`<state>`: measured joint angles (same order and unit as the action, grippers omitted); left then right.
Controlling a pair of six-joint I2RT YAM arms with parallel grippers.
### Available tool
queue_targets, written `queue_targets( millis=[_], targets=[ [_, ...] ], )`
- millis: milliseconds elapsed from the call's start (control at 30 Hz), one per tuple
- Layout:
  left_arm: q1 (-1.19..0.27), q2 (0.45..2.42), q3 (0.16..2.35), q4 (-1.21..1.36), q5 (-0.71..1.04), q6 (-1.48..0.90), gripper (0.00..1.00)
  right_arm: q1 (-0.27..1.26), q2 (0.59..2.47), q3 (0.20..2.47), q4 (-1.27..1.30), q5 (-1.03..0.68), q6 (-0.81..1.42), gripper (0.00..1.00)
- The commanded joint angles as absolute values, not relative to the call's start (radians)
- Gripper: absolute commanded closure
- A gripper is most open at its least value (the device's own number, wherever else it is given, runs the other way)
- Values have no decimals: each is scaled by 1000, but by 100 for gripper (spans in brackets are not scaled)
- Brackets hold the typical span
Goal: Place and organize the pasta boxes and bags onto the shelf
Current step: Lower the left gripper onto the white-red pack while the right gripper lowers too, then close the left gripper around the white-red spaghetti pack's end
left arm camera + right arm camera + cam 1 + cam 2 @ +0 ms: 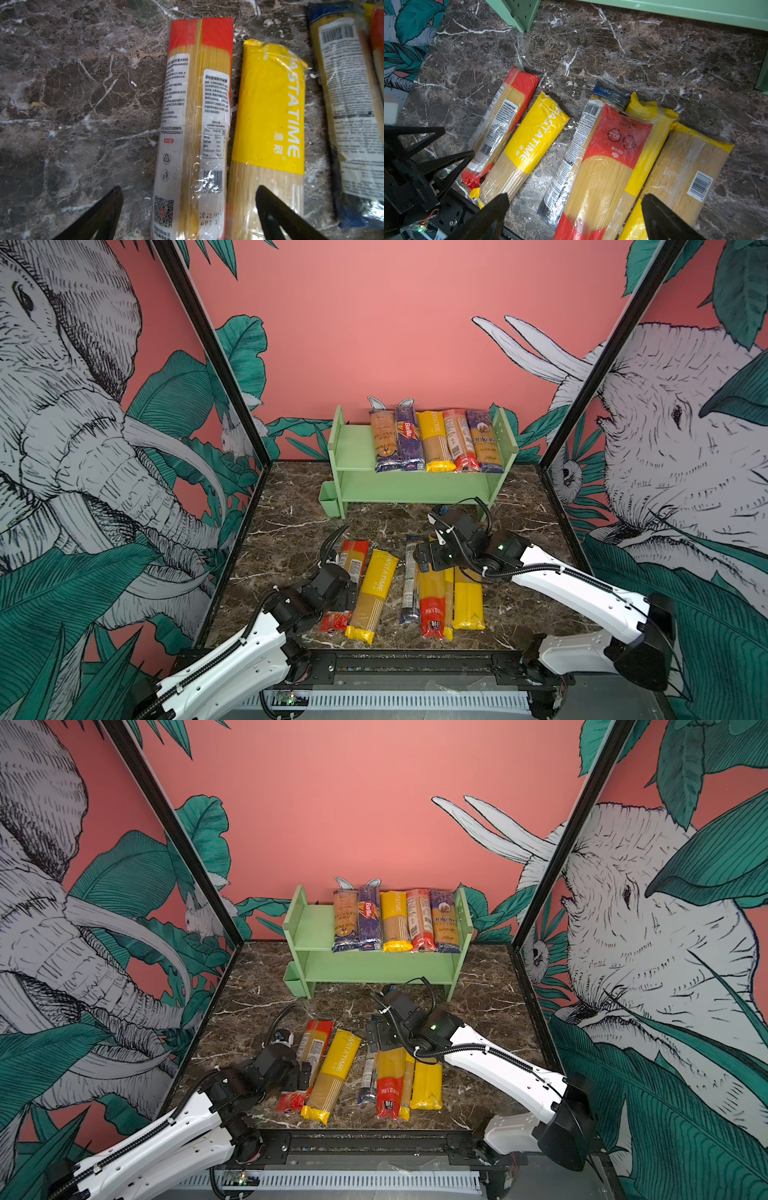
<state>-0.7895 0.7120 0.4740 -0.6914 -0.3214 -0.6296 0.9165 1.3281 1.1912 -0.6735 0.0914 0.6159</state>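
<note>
Shelf (374, 969): pale green, two tiers, far centre of the marble table (490, 1019).
Upper tier: five pasta packs side by side, Barilla pack (369, 919) second from left.
Green cup (292, 974): on the shelf's left side.
Near left: red-ended pack (314, 1048) beside yellow Pastatime pack (334, 1073).
Near centre: overlapping cluster around the red-banded pack (390, 1085).
Left gripper (305, 1073): over the red-ended pack.
Right gripper (376, 1039): over the cluster's far end.
</note>
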Motion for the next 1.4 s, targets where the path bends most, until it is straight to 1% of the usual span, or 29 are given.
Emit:
queue_targets(
  millis=[0,533,900,967,1133,1367],
  targets=[
    [-788,706,448,-678,-322,-683,1,923,1336,1228,-647,92,593,1],
    [-788,768,406,-718,-326,-761,1,922,1347,1204,-634,89,582,1],
    [-790,899,399,-618,-263,-770,1,923,1317,1171,-625,94,580,1],
    [-788,921,393,-587,-258,-768,2,923,1307,1163,-622,96,582,1],
    [-789,1004,406,-512,-253,-753,8,922,1288,1138,-620,103,583,1],
    [-788,1205,521,-441,-214,-717,15,922,1255,1111,-622,118,578,1]
  ],
)
